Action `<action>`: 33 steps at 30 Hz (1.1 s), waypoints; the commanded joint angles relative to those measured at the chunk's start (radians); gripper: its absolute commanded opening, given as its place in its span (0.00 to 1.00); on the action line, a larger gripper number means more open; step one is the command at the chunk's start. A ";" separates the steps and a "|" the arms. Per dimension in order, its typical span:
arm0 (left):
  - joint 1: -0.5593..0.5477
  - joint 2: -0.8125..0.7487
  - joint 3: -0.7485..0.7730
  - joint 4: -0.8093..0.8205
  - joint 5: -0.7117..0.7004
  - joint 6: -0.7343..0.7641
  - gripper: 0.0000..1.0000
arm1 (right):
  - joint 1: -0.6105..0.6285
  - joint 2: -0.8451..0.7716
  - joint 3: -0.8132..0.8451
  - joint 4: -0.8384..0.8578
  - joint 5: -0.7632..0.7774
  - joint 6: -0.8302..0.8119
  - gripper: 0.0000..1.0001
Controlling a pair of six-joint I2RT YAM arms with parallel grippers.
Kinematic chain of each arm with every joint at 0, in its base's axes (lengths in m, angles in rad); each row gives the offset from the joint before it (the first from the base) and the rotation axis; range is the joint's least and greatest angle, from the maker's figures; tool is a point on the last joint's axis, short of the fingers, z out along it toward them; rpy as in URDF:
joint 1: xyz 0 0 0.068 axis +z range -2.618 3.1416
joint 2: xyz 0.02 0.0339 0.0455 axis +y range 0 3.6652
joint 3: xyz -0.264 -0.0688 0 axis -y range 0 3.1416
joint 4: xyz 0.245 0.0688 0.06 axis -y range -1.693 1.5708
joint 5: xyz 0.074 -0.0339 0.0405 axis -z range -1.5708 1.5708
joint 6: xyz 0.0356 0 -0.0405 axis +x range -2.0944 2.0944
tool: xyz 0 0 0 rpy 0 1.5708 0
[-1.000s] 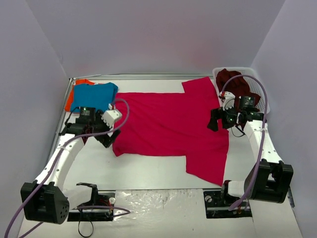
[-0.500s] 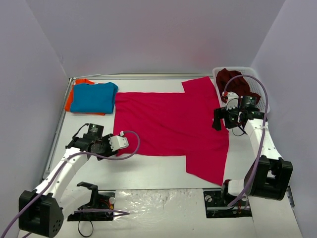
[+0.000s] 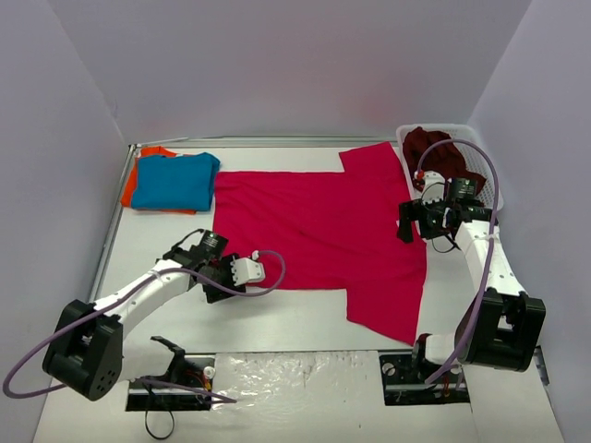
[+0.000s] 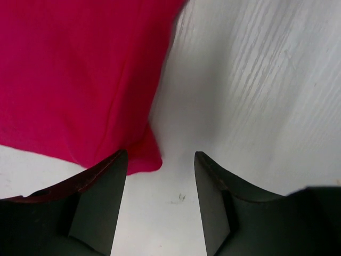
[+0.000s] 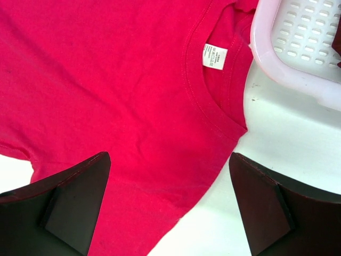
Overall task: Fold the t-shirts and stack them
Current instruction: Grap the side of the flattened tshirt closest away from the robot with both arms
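White tabletop (image 3: 305,318), top view: crimson-pink t-shirt (image 3: 314,226) lies flat mid-table; blue t-shirt (image 3: 175,180) sits on orange t-shirt (image 3: 128,192), far left. Left wrist: I see left pincer (image 4: 160,160) spread over the shirt's hem corner. Right wrist: right pincer (image 5: 170,176) spread wide above the collar, with the white mesh basket (image 5: 298,42) near it.

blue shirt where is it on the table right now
In the top view the blue shirt lies folded at the table's far left, on top of the orange shirt and just left of the spread crimson shirt.
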 commanded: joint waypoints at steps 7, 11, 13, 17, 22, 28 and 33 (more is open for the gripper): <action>-0.095 0.137 0.032 0.167 -0.184 -0.103 0.50 | -0.008 0.000 -0.007 0.002 0.007 -0.007 0.90; -0.097 0.146 0.035 0.191 -0.255 -0.118 0.44 | -0.010 0.000 -0.007 0.000 0.011 -0.008 0.90; -0.098 0.126 0.032 0.194 -0.275 -0.116 0.43 | -0.008 -0.002 -0.009 0.000 0.011 -0.008 0.90; -0.097 0.091 0.018 0.182 -0.329 -0.101 0.42 | -0.008 0.000 -0.007 0.002 0.011 -0.008 0.90; -0.098 0.057 0.012 0.122 -0.336 -0.080 0.34 | -0.006 0.006 -0.007 0.000 0.019 -0.007 0.90; -0.098 0.033 -0.023 0.105 -0.326 -0.064 0.31 | -0.006 0.010 -0.006 0.002 0.031 -0.007 0.90; -0.097 0.042 -0.032 0.093 -0.291 -0.086 0.31 | -0.005 0.016 -0.006 0.002 0.040 -0.007 0.90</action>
